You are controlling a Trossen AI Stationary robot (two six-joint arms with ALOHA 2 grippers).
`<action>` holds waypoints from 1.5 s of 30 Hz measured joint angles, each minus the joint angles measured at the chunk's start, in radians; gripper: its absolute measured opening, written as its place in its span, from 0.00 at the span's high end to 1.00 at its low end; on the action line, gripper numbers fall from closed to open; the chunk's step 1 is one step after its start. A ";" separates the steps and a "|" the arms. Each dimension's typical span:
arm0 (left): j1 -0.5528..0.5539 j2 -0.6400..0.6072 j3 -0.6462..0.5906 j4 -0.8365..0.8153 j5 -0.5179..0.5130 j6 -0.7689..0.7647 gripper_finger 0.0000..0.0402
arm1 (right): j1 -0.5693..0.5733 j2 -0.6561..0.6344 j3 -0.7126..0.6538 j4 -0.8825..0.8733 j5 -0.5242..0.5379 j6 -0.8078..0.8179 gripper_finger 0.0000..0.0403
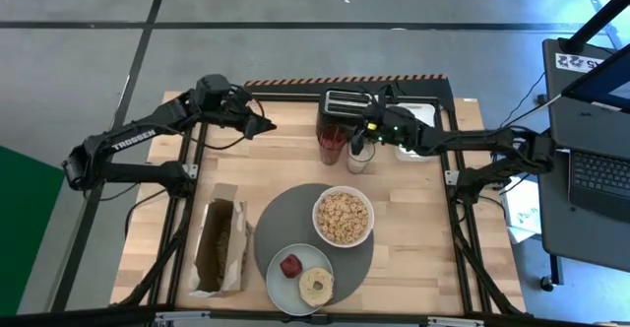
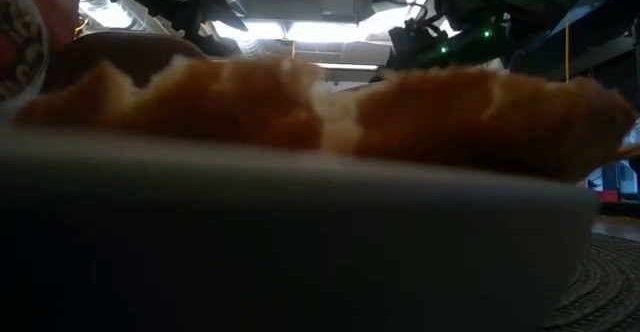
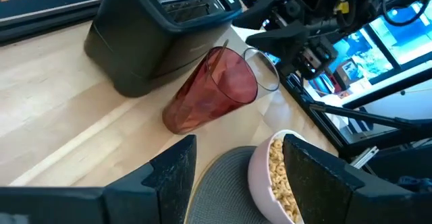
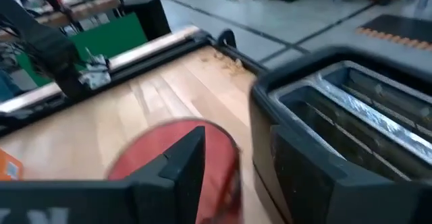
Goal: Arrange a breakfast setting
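Pale round plate (image 1: pixel 297 286) overlapping woven grey placemat (image 1: pixel 295 221) — cereal-filled white bowl (image 1: pixel 343 218).

low view almost wholly blocked by the plate (image 2: pixel 300 242) rim and bagel (image 2: pixel 320 107), bowl (image 3: pixel 273 177) cut off behind the left gripper's finger (image 3: pixel 317 177), spoon perhaps too small to spot

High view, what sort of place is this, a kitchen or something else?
Probably a robotics lab or workshop, not a kitchen: a wooden table in a metal frame on a grey concrete floor with taped lines, two mounted arms, and a laptop beside it.
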 joint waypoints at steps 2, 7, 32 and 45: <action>0.000 0.000 0.000 0.000 0.000 0.000 0.47 | 0.000 0.006 0.000 -0.023 -0.010 0.001 0.58; 0.000 0.000 0.000 0.000 -0.004 0.000 0.47 | -0.005 0.007 0.000 -0.022 0.007 -0.007 0.57; 0.000 0.002 0.000 -0.001 -0.019 0.004 0.47 | -0.018 0.142 0.186 -0.253 -0.090 -0.116 0.57; 0.000 0.002 0.000 -0.001 -0.022 0.008 0.47 | -0.018 0.141 0.186 -0.245 -0.079 -0.144 0.64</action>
